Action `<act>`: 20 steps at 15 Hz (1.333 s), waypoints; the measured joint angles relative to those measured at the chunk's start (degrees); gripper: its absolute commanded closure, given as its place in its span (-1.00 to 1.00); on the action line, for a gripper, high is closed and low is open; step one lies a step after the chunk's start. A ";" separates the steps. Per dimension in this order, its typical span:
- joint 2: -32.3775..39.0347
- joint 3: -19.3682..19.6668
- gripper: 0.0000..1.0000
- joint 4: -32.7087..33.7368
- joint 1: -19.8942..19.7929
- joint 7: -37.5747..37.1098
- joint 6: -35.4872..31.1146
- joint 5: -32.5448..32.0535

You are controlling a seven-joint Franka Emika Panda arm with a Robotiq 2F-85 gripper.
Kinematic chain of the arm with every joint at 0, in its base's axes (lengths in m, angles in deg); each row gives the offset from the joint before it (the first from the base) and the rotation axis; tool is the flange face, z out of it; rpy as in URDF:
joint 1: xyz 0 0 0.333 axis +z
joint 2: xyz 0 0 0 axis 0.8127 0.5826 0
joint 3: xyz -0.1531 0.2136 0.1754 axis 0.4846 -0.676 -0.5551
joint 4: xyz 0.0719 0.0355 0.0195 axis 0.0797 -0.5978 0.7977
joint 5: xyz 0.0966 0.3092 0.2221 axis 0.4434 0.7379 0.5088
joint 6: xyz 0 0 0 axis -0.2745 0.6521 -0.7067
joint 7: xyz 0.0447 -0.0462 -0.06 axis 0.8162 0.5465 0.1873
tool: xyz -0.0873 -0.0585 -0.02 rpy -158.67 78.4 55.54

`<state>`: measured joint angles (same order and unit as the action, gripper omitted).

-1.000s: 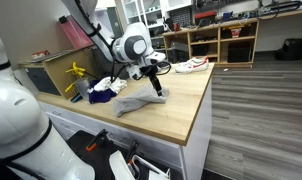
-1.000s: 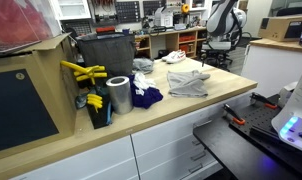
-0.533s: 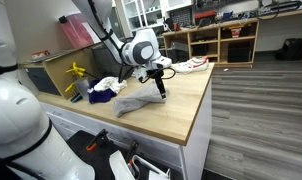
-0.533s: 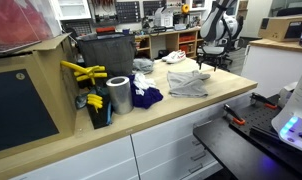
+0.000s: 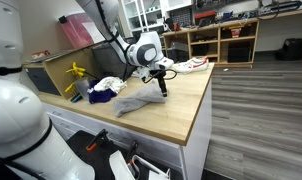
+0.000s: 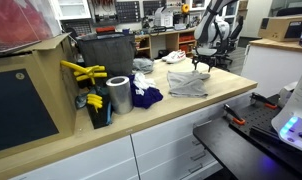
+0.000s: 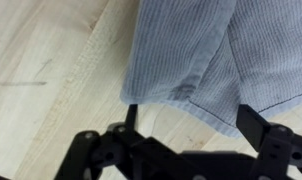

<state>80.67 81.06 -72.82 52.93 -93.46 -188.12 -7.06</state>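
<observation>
a: what's on the wooden counter (image 6: 141, 125), front to back?
b: metal can (image 6: 118, 95) nearest, dark blue cloth (image 6: 146, 96) just beside it, then the grey cloth (image 6: 188, 83) lying flat further along.
a: and the gripper (image 6: 201, 66)?
b: over the grey cloth's far edge, jaws spread wide, nothing held. wrist view has the cloth's hem between the fingers (image 7: 131, 112). can't tell if they touch it.
</observation>
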 measured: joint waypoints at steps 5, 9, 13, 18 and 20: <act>1.79 0.04 -0.90 0.64 0.01 0.00 0.18 2.62; 2.65 0.04 -0.22 0.64 0.01 0.00 0.21 4.15; 2.75 0.08 0.38 0.84 0.02 0.00 0.23 4.53; 2.73 0.60 0.76 1.36 0.23 0.00 0.33 4.53; 2.74 0.68 0.25 1.38 0.29 0.00 0.33 4.53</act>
<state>83.41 81.74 -71.45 53.22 -93.46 -187.79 -2.52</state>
